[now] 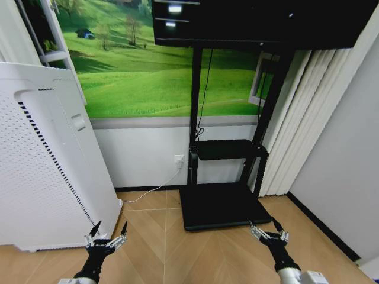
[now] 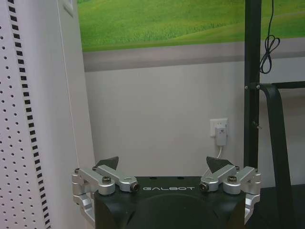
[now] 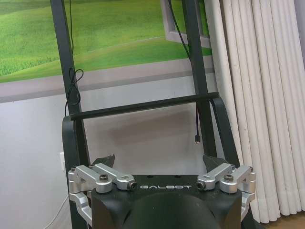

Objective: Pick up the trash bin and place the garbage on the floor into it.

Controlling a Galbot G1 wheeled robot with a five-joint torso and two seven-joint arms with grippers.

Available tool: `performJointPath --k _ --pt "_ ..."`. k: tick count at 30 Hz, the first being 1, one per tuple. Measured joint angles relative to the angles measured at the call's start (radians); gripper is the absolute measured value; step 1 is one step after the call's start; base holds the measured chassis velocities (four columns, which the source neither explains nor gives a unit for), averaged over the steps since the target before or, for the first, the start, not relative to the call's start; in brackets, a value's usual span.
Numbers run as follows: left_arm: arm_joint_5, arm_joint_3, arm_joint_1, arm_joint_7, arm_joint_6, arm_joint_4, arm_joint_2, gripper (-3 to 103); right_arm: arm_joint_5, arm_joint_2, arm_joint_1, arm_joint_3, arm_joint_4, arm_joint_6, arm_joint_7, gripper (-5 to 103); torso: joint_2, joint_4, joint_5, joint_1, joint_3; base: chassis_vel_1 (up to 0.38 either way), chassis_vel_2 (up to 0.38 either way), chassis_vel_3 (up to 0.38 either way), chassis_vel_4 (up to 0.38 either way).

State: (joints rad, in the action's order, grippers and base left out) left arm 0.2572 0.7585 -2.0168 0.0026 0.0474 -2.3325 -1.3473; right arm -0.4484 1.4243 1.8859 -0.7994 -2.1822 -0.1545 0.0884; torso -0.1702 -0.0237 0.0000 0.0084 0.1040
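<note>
Both the left end effector [image 1: 107, 232] and right end effector [image 1: 267, 227] hover spread empty above the parquet floor [image 1: 177, 254], facing the TV stand [image 1: 222, 204].

Tan herringbone floor [image 1: 160, 248], white perforated appliance [image 1: 35, 171], black stand [image 1: 222, 204], green meadow mural [image 1: 142, 65].

We see the floor [image 1: 207, 251], tan herringbone wood, across the lower frame. On it stand the black TV stand base [image 1: 224, 206] at centre and the white perforated appliance [image 1: 41, 171] at left.
</note>
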Motion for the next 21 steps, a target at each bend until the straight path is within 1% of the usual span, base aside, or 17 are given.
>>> performJointPath --k 2,4,6,9,13,14,18,21 --pt "0.001 0.001 0.0 0.0 0.0 0.0 0.0 100 0.0 0.0 0.0 0.0 0.001 0.0 0.0 100 -0.011 0.0 0.0 0.003 0.008 0.0 0.0 0.0 0.0" --pt "0.001 0.001 0.0 0.0 0.0 0.0 0.0 100 0.0 0.0 0.0 0.0 0.001 0.0 0.0 100 -0.014 0.0 0.0 0.003 0.011 0.0 0.0 0.0 0.0" --pt "0.001 0.001 -0.001 0.001 0.0 0.0 0.0 100 -0.001 0.0 -0.001 0.0 0.002 0.0 0.001 100 -0.029 0.0 0.0 0.008 0.022 0.0 0.0 0.0 0.0" --pt "0.001 0.002 -0.001 0.001 0.0 0.001 0.0 100 -0.001 0.0 -0.001 0.0 0.002 0.0 0.001 100 -0.036 0.0 0.0 0.01 0.027 0.0 0.0 0.0 0.0" --pt "0.002 0.002 -0.001 0.001 0.001 0.001 0.0 100 -0.001 -0.001 -0.001 0.0 0.003 0.0 0.001 100 -0.061 0.0 0.0 0.018 0.043 0.0 0.0 0.0 0.0" --pt "0.002 0.002 -0.001 0.001 0.001 0.001 0.0 100 -0.001 -0.001 -0.001 0.0 0.003 0.0 0.001 100 -0.061 0.0 0.0 0.018 0.043 0.0 0.0 0.0 0.0" --pt "0.002 0.003 -0.001 0.001 0.001 0.001 0.0 100 -0.002 -0.001 -0.001 0.0 0.003 0.0 0.001 100 -0.082 0.0 0.0 0.024 0.058 0.0 0.0 0.0 0.0" --pt "0.002 0.003 -0.001 0.001 0.001 0.001 0.0 100 -0.002 -0.001 -0.001 0.0 0.003 0.0 0.001 100 -0.089 0.0 0.0 0.026 0.063 0.0 0.0 0.0 0.0"
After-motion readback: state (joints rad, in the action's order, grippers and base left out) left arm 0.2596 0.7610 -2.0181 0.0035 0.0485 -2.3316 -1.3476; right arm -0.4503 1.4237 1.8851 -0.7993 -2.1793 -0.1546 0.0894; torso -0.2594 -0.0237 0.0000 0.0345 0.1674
